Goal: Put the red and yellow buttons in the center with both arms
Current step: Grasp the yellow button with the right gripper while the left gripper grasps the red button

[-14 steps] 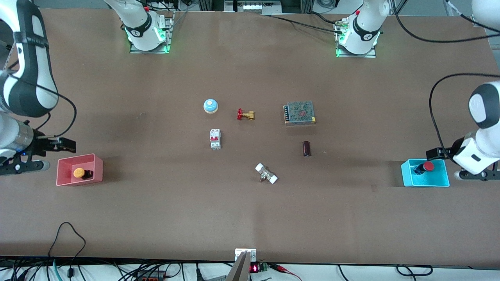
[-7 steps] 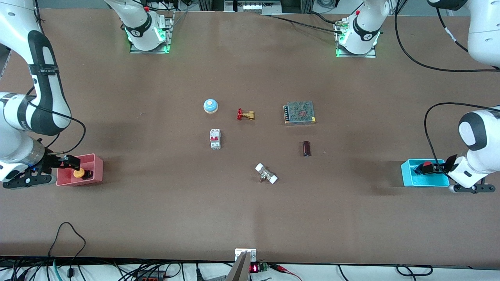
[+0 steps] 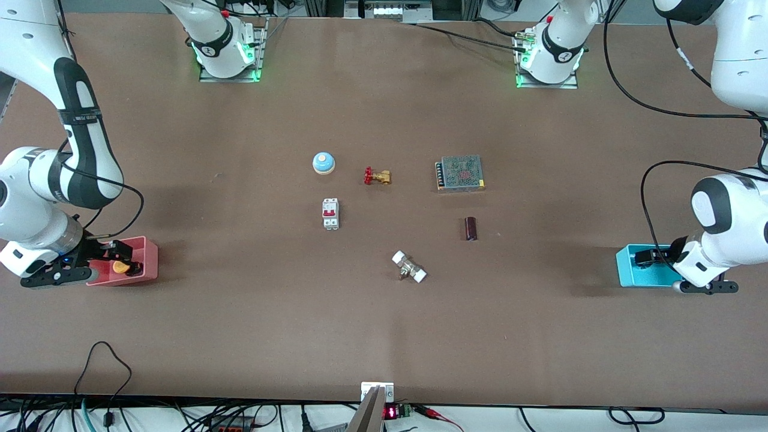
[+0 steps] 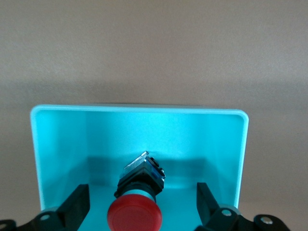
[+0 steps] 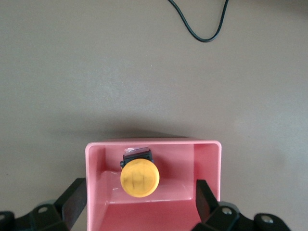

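One glossy red-capped button [image 4: 135,216] lies in the smooth cyan plastic tray [image 4: 57,144], between the left gripper's [image 4: 139,209] spread fingers. One yellow-capped button [image 5: 139,178] lies in the pink plastic tray [image 5: 208,163], the right gripper [image 5: 139,204] spread around it.

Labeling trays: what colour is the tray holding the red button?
Cyan tray; the red button lies inside. Clearest in the left wrist view.

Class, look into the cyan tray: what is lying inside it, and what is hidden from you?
Inside the cyan tray lies the red button, cap toward the open left pincer straddling it. Its dark body shows; its underside and the floor beneath are covered.
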{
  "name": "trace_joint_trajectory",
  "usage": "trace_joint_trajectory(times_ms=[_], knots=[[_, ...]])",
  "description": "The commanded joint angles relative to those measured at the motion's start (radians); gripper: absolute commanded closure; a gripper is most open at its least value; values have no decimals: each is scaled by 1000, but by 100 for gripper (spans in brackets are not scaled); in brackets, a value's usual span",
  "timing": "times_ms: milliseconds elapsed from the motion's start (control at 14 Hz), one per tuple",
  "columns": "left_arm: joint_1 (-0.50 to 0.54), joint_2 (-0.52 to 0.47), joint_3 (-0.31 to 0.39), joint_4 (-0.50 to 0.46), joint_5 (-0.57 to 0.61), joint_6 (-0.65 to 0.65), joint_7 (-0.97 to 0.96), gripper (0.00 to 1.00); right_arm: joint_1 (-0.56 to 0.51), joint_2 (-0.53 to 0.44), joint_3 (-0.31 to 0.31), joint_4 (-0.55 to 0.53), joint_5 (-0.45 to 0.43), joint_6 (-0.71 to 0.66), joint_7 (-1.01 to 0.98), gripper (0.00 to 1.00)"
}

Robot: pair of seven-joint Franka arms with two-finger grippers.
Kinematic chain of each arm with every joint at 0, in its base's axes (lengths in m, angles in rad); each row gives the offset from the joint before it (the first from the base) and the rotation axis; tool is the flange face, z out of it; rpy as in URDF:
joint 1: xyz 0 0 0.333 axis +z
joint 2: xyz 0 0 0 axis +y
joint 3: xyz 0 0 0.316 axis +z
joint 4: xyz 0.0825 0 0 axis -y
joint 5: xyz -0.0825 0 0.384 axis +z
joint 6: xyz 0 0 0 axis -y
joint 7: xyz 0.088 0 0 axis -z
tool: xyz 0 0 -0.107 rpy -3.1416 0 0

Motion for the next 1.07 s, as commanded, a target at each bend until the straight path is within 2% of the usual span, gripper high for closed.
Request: trace_joint_trajectory(times_ms=[0,214,357,500,571,857,1000], knots=[[18,0,-7,-8,-16,16,35,15,-22,20,15,-6,-7,34,-33,0],[38,22,-7,-10,-16,53,70,25,-22,29,16,-4,-7,34,-62,0],[40,23,-8,-8,-16,53,73,51,-22,35,16,-4,-5,40,-95,0],[29,22,-8,-8,-16,47,73,69,-22,44,21,-4,-4,46,-97,0],[29,20,-8,-7,-14,45,73,73,-24,47,21,-3,-4,46,-97,0],[23,1,-11,1,-14,39,70,74,-30,66,21,-1,-4,70,-97,0],[15,-41,-18,18,-1,-17,69,74,-30,67,21,-1,-2,70,-97,0]])
